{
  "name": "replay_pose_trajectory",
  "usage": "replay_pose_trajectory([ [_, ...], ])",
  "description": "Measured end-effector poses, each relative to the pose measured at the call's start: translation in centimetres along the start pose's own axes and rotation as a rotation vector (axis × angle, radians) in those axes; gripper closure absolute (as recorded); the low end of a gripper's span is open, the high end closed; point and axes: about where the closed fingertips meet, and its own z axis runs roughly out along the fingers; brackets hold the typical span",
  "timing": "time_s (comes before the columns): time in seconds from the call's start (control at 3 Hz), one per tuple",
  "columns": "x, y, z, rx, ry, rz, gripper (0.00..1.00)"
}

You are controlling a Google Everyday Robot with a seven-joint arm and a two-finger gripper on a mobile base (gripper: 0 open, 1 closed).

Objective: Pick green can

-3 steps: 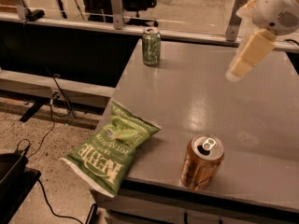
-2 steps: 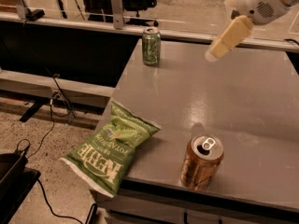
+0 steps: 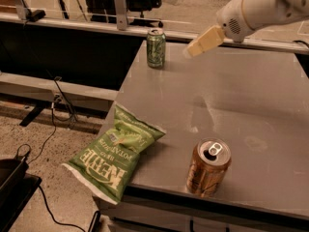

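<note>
While the green can (image 3: 156,48) stands upper centre, the gripper (image 3: 190,51) hovers just right of it — holding nothing, openness impossible to tell.

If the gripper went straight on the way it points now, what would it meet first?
Probably the green can: the gripper hovers right of it over the table, pointing left and slightly down toward it, nothing between. Depth is unclear.

A small green patterned metal drink can (image 3: 156,48) stands upright at the grey surface's (image 3: 241,105) far left corner. The cream gripper (image 3: 194,48) hovers near its right, apart.
</note>
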Motion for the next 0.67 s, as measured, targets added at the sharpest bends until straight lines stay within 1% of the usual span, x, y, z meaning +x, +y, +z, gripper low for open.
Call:
replay_pose_trajectory([
  [0.33,2.73,-1.75,7.92,-0.002,0.018,0.013,0.0],
  [0.67,2.7,-1.7,7.87,-0.002,0.018,0.013,0.0],
])
